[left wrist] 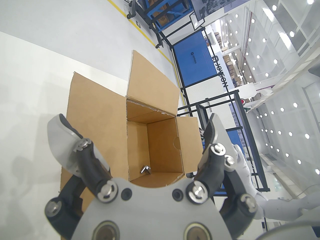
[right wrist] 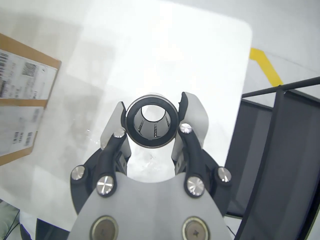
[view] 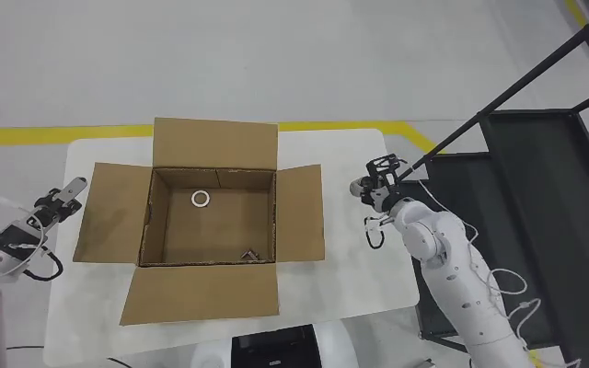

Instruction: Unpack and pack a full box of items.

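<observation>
Squarely inside right pincer [right wrist: 153, 106], metal sleeve [right wrist: 153, 143], cardboard box [view: 299, 213] well apart

An open cardboard box [view: 221, 230] sits on the white tabletop [view: 350, 276], flaps spread. Inside lie a white ring [view: 201, 198] by the far wall and a small metal bracket [view: 250, 251] by the near one. The left gripper [view: 75, 195] hangs beside the left flap, and the right gripper [view: 362, 189] is beyond the right flap, with a small grey cylinder [view: 355, 189] in its jaws.

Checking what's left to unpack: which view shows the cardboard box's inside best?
Top view: the cardboard box sits open, whole floor visible, holding a white ring and a metal bracket. Left wrist view looks in at a slant, showing the bracket's end of the floor. Right wrist view catches a labelled outer face.
</observation>
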Action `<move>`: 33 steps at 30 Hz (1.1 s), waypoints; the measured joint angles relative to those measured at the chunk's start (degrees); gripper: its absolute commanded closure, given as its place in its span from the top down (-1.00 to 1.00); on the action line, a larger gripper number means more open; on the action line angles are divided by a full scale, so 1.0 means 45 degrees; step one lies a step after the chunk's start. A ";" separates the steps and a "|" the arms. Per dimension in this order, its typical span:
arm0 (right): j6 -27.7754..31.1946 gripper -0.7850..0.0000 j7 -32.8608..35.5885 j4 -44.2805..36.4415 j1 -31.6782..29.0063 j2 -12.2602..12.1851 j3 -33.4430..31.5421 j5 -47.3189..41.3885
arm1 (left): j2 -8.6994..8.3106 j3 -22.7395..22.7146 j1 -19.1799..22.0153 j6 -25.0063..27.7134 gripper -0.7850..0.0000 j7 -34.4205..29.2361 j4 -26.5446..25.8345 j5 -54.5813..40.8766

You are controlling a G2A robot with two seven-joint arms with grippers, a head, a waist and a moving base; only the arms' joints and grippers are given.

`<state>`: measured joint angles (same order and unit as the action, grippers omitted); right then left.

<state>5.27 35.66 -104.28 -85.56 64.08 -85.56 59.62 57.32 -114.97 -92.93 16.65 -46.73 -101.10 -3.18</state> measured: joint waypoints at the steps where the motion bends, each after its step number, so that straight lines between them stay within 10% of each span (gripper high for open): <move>1: 0.0174 -1.00 0.0045 -0.0581 -0.0234 -0.0036 -0.0373 -0.0241 | 0.0000 0.0000 0.0000 0.0000 1.00 0.0000 0.0000 0.0000; 7: 0.1795 -1.00 0.0763 -0.3662 -0.0523 -0.0177 -0.1611 -0.2145 | 0.0000 0.0000 0.0000 0.0000 1.00 0.0000 0.0000 0.0000; 14: 0.3731 -1.00 0.3105 -0.4968 0.1303 -0.0161 0.1634 -0.2177 | 0.0000 0.0000 0.0000 0.0000 1.00 0.0000 0.0000 0.0000; 23: 0.2179 -1.00 0.2929 -0.3044 0.4131 0.0623 0.7238 0.0210 | 0.0000 0.0000 0.0000 0.0000 1.00 0.0000 0.0000 0.0000; 33: 0.1759 -1.00 0.2621 -0.1617 0.5071 0.0928 0.8067 -0.0317 | 0.0000 0.0000 0.0000 0.0000 1.00 0.0000 0.0000 0.0000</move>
<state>13.19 47.46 -111.55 -62.74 68.26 -49.26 58.20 57.32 -114.97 -92.93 16.65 -46.73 -101.10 -3.18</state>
